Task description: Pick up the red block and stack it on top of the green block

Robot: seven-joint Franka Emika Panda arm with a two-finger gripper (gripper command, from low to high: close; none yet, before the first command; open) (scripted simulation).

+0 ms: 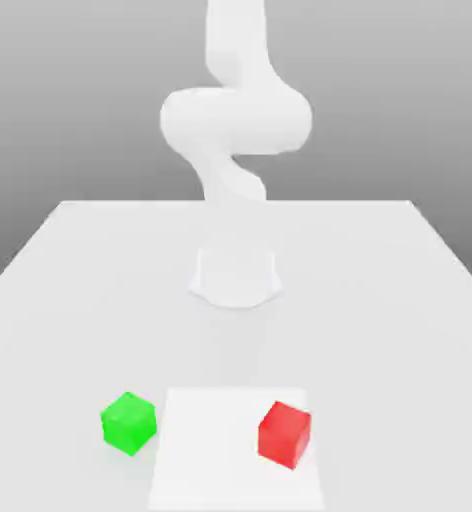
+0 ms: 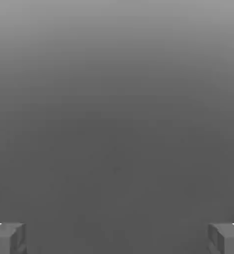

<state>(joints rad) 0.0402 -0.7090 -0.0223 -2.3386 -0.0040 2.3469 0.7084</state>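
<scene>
1. Exterior view: the red block (image 1: 284,433) sits on the worktop (image 1: 70,270) near its front edge, toward the exterior view's right, on a lighter square patch (image 1: 215,450) of the surface. It rests flat, turned slightly so one corner faces the camera.
2. The green block (image 1: 129,422) stands near the same front edge, toward the exterior view's left, just off the patch. The two blocks are well apart, with bare patch between them.
3. The arm (image 1: 235,110) rises from its base (image 1: 236,277) at mid-worktop, behind both blocks.
4. In the hand view, you see the jaws (image 2: 117,238) spread wide, one fingertip (image 2: 7,238) at each side of the picture, with nothing between them. They hold nothing.
5. That view shows plain grey surface ahead and neither block, so you are not yet over the red block.
6. What the coming move turns on, as I judge it: the red block lies forward of the base toward the front edge, so you must bring the jaws out and across before descending.
7. The block is a cube with no long axis; line the jaws up with a pair of its flat faces.
</scene>
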